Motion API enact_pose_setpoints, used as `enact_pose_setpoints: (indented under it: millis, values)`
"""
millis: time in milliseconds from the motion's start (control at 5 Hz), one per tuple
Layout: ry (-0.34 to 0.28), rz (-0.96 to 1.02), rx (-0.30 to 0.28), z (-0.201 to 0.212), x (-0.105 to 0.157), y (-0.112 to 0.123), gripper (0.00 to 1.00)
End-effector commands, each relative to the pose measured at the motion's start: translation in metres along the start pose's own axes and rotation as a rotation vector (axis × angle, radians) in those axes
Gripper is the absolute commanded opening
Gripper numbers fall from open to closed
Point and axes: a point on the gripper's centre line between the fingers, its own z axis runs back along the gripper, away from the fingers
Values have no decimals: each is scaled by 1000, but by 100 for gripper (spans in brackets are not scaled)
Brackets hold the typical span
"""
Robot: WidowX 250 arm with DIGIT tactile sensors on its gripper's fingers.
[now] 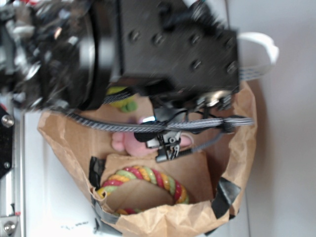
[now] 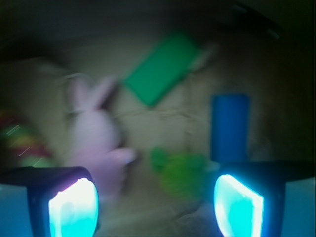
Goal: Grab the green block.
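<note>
Two pads wide apart, my gripper (image 2: 155, 202) holds nothing; green block (image 2: 162, 69) lies ahead: stiff, slick, probably light, so I'd pinch its long flat edges.

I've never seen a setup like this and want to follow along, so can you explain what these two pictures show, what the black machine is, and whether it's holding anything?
The black machine is a robot arm. The exterior picture is taken from outside and shows the arm reaching over a brown paper bag lying open, with a coloured rope ring and a pink plush inside.

The wrist picture comes from a camera on the arm's hand, looking down into the bag. The two glowing shapes at the bottom are the fingers of the gripper, spread wide apart with nothing between them.

Below it, though blurred, lie the pink plush bunny, the green block tilted at the top, a blue block on the right, and a fuzzy yellow-green plush toy. The gripper is not touching the green block.
</note>
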Motion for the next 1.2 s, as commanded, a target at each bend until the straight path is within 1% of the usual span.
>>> enact_pose_setpoints:
  millis: [0,200,400,600,800,1000]
  values:
    - [-63,252,27,15,18,-13,100]
    - [22,376,34,14,25,-16,100]
    - [75,451,4,19,36,-26,100]
    - [57,444,31,17,49,-32,100]
    - [40,400,26,12,57,-33,100]
    - [40,400,26,12,57,-33,100]
